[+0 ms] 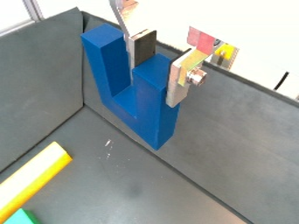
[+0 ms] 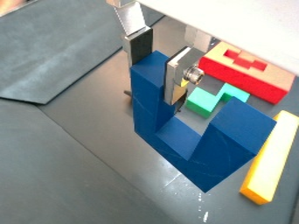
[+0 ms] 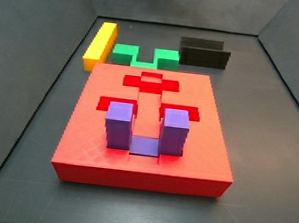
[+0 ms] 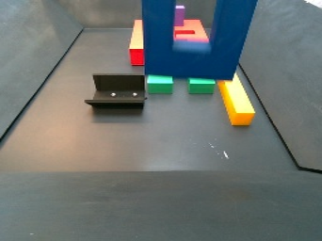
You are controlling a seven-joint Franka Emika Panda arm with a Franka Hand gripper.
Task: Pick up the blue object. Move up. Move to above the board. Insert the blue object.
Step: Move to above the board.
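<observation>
A robot test cell in a lab, not a home or shop. The desk (image 4: 151, 188) is a dark grey floor walled on its edges by low dark panels. On it lie only plain coloured blocks: a red board (image 3: 143, 133) with purple blocks in it, a yellow bar (image 4: 236, 102), green pieces (image 3: 142, 54), and the bolted fixture (image 4: 116, 91) near one side edge. The tool (image 2: 158, 59) grips the blue object (image 2: 193, 131).

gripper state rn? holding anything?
Gripper: shut on one prong of the blue object, which hangs lifted above the floor in both wrist views.
</observation>
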